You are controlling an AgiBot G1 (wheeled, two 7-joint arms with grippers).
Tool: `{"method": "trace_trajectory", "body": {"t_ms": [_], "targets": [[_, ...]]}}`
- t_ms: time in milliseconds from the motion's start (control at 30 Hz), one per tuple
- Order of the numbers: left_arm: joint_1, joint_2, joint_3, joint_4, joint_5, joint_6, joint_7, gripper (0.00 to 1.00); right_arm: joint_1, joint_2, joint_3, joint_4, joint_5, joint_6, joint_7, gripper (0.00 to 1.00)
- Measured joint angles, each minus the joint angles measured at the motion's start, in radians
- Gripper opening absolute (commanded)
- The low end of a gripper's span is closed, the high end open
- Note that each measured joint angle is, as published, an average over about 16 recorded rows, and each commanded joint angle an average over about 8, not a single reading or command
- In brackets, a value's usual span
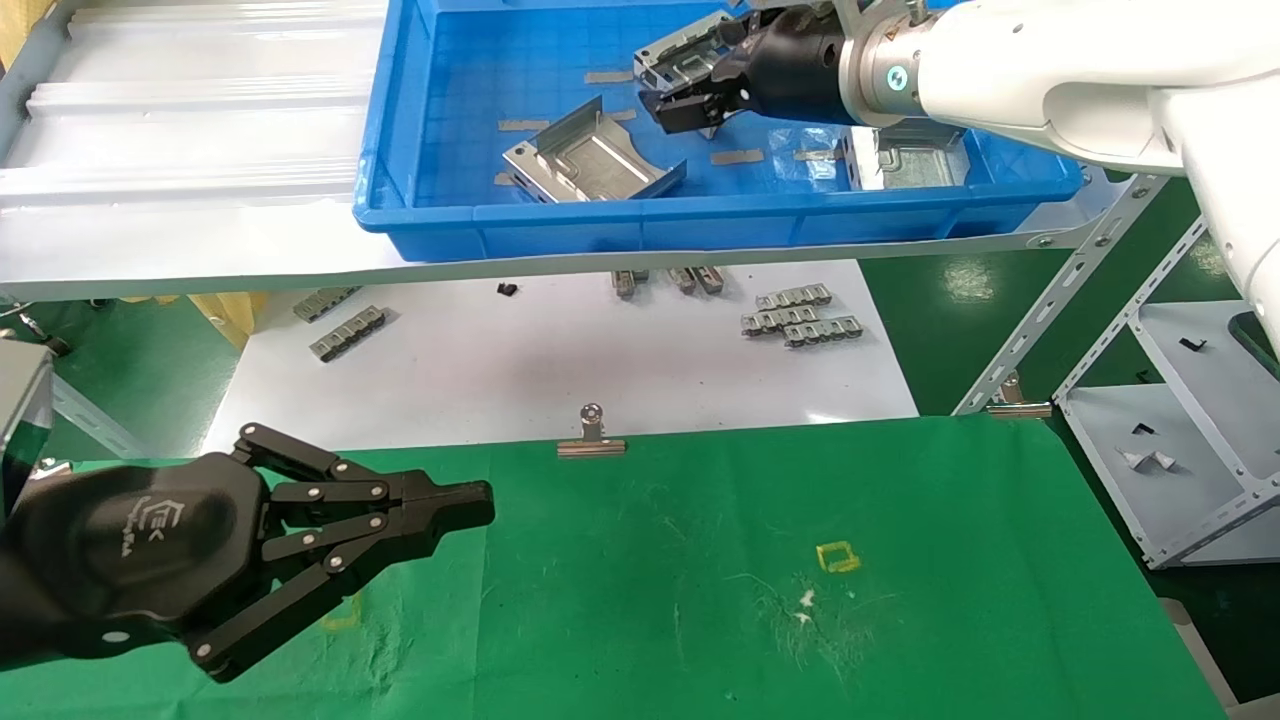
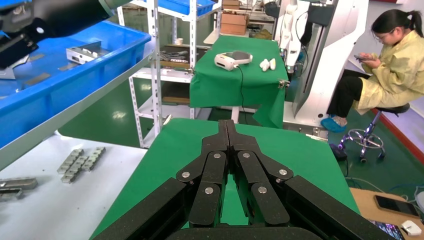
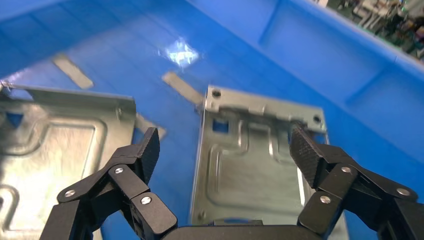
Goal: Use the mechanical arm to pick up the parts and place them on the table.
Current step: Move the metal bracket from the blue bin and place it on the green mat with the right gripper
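The right gripper [image 1: 690, 95] reaches into the blue bin [image 1: 440, 215] on the grey shelf, its white-shelled arm [image 1: 1050, 70] entering from the right side of the head view. From the head camera the black fingers look bunched against a silver part [image 1: 680, 55] near the bin's back wall, and the gap between them is hard to read. The right wrist view settles it: the fingers [image 3: 305, 152] are spread wide, one textured pad on each side of the part [image 3: 250, 165], with bare blue floor showing between the other pad and the metal edge; contact at the near pad is unclear. That view also shows the embossed channels, a square punched hole and round corner holes on the shiny stamped sheet, and a second part [image 3: 55, 150] lying just beside it.

The head view shows a third part [image 1: 590, 165] with upright flanges near the bin's front wall, and another [image 1: 905, 160] half hidden under the arm.

The left gripper [image 1: 470, 505] hangs over the near left of the green cloth table [image 1: 900, 620], its linkage fingers pressed together to a point, clearest in the left wrist view [image 2: 227, 127]. Grey link strips [image 1: 800, 315] lie on the white sheet [image 1: 560, 370] below the shelf
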Motion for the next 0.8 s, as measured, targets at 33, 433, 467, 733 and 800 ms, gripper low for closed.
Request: {"method": "trace_trajectory", "body": {"t_ms": [33,433,467,733,800], "targets": [[0.000,0.000,0.000,0.000,0.000,0.000,0.000,0.00,0.001,-0.001,-0.013,0.000,0.001,0.007,0.013,0.00],[0.000,0.000,0.000,0.000,0.000,0.000,0.000,0.00,-0.012,-0.001,-0.152,0.040,0.056,0.088,0.163,0.00],[0.000,0.000,0.000,0.000,0.000,0.000,0.000,0.00,-0.014,-0.001,-0.161,0.043,0.062,0.095,0.172,0.00],[0.000,0.000,0.000,0.000,0.000,0.000,0.000,0.00,-0.026,-0.001,-0.239,0.068,0.112,0.146,0.239,0.00],[0.000,0.000,0.000,0.000,0.000,0.000,0.000,0.00,-0.027,-0.001,-0.259,0.076,0.123,0.156,0.252,0.00]]}}
